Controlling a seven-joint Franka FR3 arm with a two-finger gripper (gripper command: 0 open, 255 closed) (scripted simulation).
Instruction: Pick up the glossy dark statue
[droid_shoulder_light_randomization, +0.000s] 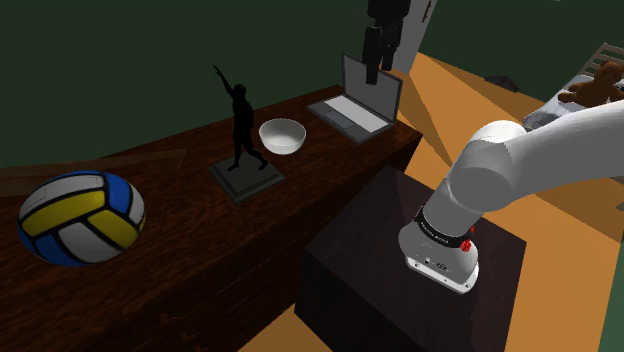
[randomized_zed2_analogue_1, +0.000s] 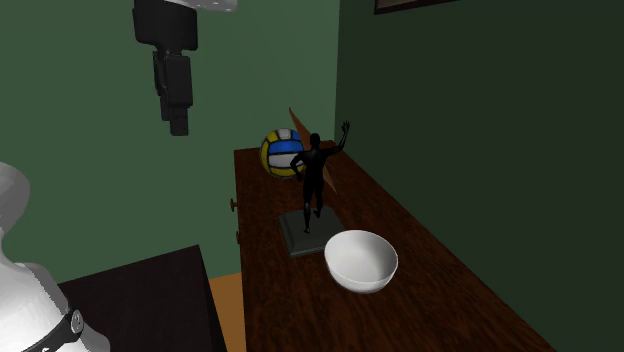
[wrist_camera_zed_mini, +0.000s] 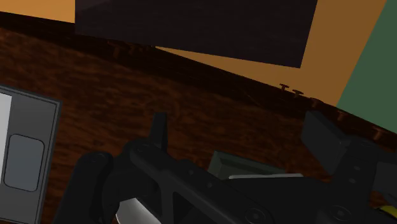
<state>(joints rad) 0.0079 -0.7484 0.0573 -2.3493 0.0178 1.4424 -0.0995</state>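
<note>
1. Statue (droid_shoulder_light_randomization: 240, 125) is standing upright on its grey square base on the wooden counter (droid_shoulder_light_randomization: 150, 290), just beside the white bowl (droid_shoulder_light_randomization: 282, 136), and its dark figure is blending into the dim green wall.
2. Gripper (droid_shoulder_light_randomization: 372, 75) is hanging high near the open laptop (droid_shoulder_light_randomization: 355, 100), well apart from the statue, with the shoulder view's top edge cutting off its upper part.
3. Fingers (wrist_camera_zed_mini: 158, 130) are standing apart in the wrist view, clasping nothing.
4. Volleyball (randomized_zed2_analogue_1: 283, 155) is sitting partly hidden behind the statue in the second exterior view.
</note>
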